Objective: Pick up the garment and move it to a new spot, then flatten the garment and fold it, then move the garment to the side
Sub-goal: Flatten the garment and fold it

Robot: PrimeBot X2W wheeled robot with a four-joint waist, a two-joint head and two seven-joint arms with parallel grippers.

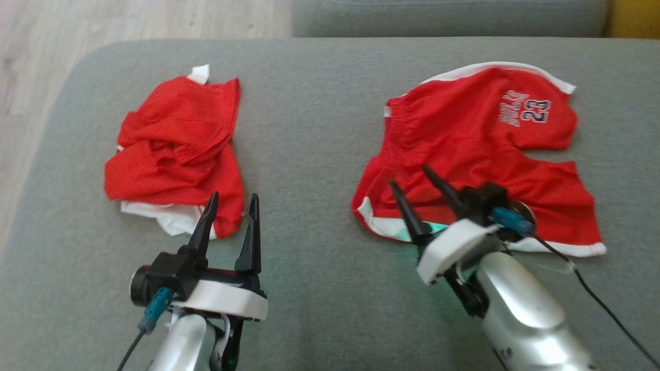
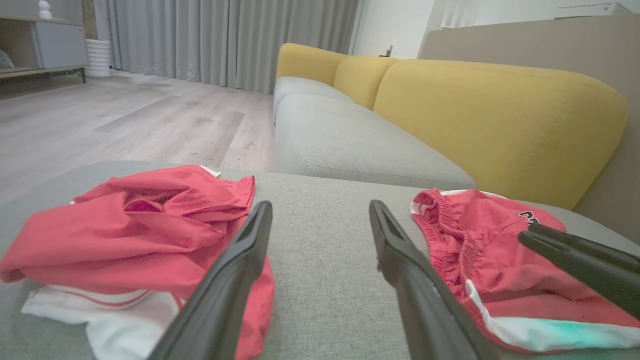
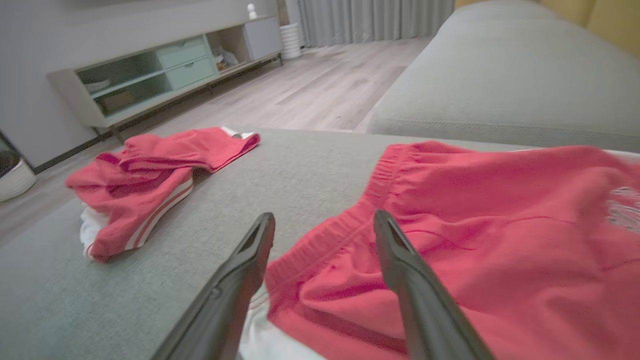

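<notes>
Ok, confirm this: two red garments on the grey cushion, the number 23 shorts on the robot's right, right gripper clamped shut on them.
Not clamped: the right gripper stands open over the shorts, jaws apart, holding nothing, as the right wrist view shows. The rest is right.

Everything is carried by a grey fabric cushion point(image 1: 319, 129). Two red pieces are laid on it, well apart. A crumpled bundle point(image 1: 175, 149), with white poking out underneath, is on the left. Shorts point(image 1: 464, 149) are spread out on the right, printed with 23 and edged in white trim.
</notes>
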